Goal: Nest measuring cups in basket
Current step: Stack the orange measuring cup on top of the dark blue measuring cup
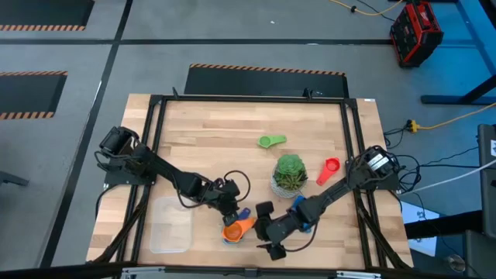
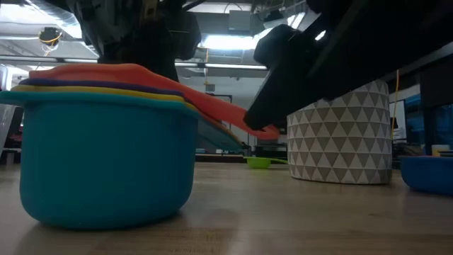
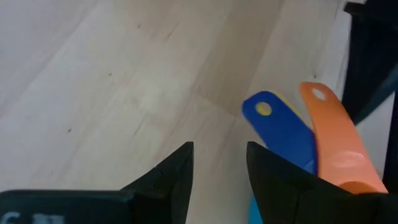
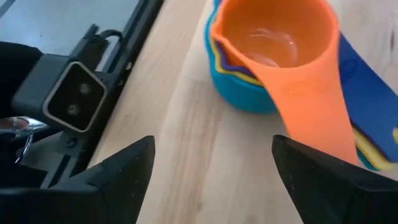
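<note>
Closest to the front edge: the nested stack of measuring cups [image 1: 236, 227], orange on top and teal at the bottom, standing on the table [image 1: 217, 132] just beside the basket [image 1: 153, 225] and not yet inside it. Flanked by both claws: right gripper [image 4: 211, 155] low and level with the stack, fingers spread wide and pinching nothing, the orange and blue handles fanning out toward it; left gripper [image 3: 221, 152] just behind the stack, fingers parted with bare wood between them, also empty.

Probably time to grasp the stack and carry it over as 1 unit. Best to close on the overlapping handles or across the rim, squeezing all layers together so that none slips out. Lift clear of the basket wall before crossing, then lower flat.

Worth minding: the 2 arms crowded close together around the stack.

Further back: a loose blue cup [image 2: 428, 173] near the right arm, a potted plant [image 1: 291, 172], a red cup [image 1: 330, 168] beside it, and farthest off a green cup [image 1: 271, 141], all 3 cups left to nest
</note>
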Controlling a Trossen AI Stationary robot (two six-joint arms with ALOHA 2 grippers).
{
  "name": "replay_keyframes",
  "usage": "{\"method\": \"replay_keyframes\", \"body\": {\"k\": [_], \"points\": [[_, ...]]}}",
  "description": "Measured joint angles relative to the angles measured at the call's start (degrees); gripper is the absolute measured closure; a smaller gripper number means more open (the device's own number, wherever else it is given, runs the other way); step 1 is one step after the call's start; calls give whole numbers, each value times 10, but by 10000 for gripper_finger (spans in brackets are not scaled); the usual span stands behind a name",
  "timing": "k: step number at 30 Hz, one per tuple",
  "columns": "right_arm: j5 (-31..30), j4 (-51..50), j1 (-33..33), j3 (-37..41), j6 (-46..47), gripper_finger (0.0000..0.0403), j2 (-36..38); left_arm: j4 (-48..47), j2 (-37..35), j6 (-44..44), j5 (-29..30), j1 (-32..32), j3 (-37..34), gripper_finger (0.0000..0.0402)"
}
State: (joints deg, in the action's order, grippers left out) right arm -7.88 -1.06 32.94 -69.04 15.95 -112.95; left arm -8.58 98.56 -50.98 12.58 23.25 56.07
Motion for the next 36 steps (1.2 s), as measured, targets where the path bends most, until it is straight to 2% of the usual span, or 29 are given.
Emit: {"method": "replay_keyframes", "body": {"k": [12, 20, 30, 33, 36], "points": [[0, 0, -21, 0, -1, 75, 0, 12, 41, -31, -18, 9, 0, 260], [0, 0, -31, 0, -27, 75, 0, 50, 42, -29, -18, 7, 0, 260], [3, -3, -36, 0, -27, 75, 1, 51, 42, -25, -18, 6, 0, 260], [25, -28, -35, -13, -28, 75, 2, 52, 42, -25, -18, 6, 0, 260], [43, -96, -31, -41, -20, 75, 2, 52, 42, -24, -18, 6, 0, 260]]}}
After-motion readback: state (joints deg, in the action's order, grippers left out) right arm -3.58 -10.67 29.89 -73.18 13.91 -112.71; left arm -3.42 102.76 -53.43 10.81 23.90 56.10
